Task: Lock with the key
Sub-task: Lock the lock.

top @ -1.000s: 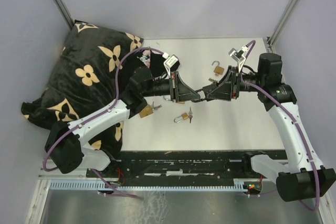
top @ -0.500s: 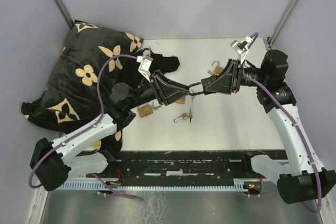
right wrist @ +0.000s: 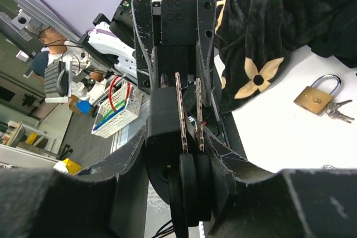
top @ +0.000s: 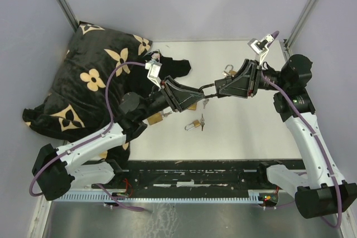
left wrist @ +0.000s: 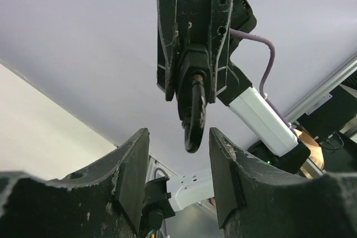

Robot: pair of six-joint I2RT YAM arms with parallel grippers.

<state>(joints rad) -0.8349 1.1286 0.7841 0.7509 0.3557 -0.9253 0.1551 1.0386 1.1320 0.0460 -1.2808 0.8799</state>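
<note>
Though lilac-walled, white tbl (top: pixel 251 132) (w/ padlocks (top: pixel 193 125))

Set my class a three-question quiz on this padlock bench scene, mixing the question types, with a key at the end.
1. True or false: the left claw stands open, gripping nothing.
2. The right claw grips: A) a black padlock; B) a brass padlock; C) a bunch of keys.
3. In the right wrist view, does the brass padlock with silver shackle touch the black flower-patterned cushion, or lie apart from it?
Key: 1 true; 2 A; 3 apart, on the white table.
</note>
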